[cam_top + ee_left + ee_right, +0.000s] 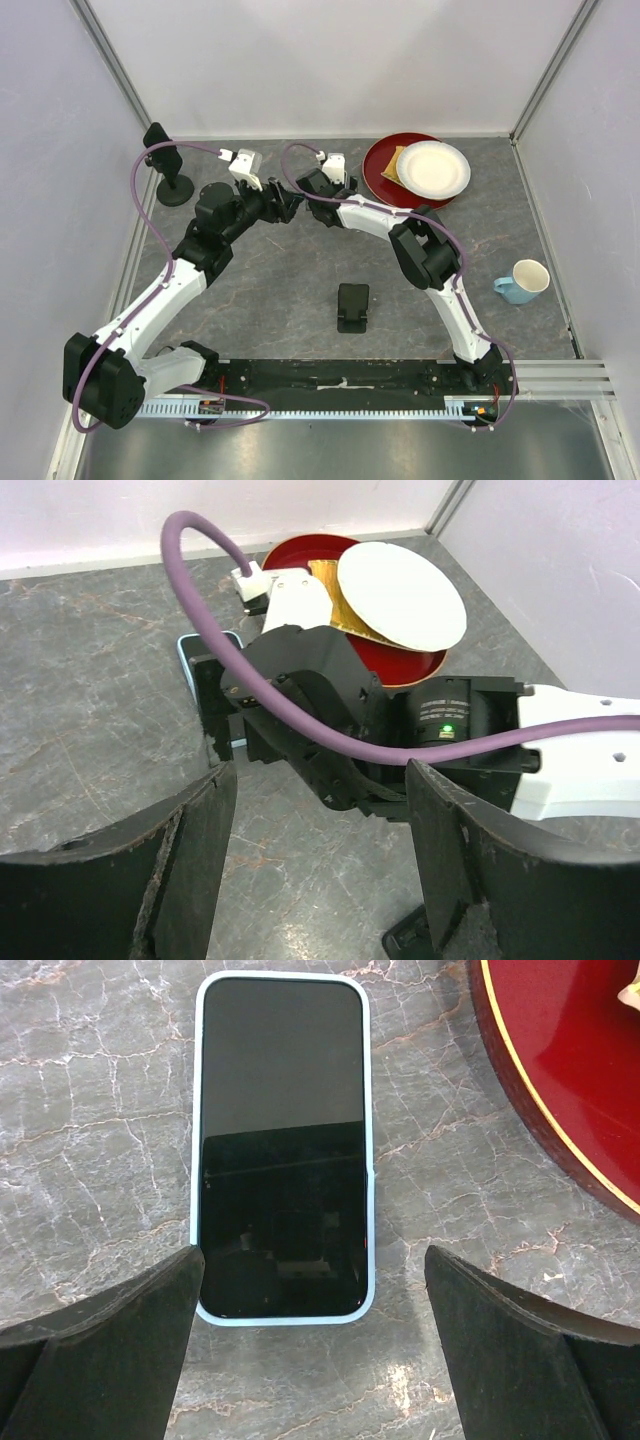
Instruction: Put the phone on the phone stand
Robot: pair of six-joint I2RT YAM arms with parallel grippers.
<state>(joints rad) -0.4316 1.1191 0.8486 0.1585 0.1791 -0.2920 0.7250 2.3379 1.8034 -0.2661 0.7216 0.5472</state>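
Note:
The phone (283, 1145) has a black screen and a light blue case and lies flat, face up, on the grey marble table. My right gripper (312, 1260) is open just above its near end, one finger on each side, not gripping it. In the left wrist view only the phone's blue edge (208, 642) shows behind the right gripper. My left gripper (320, 775) is open with nothing held between its fingers, and it points at the right wrist. From above, the left gripper (288, 206) and right gripper (308, 186) meet at mid-back and hide the phone. The black phone stand (352, 307) sits at the front middle of the table, apart from both.
A red plate (378, 172) at the back right carries a yellow square and a white plate (433, 168). A light blue mug (524, 281) stands near the right wall. Another black stand on a round base (168, 168) is at the back left. Walls close in three sides.

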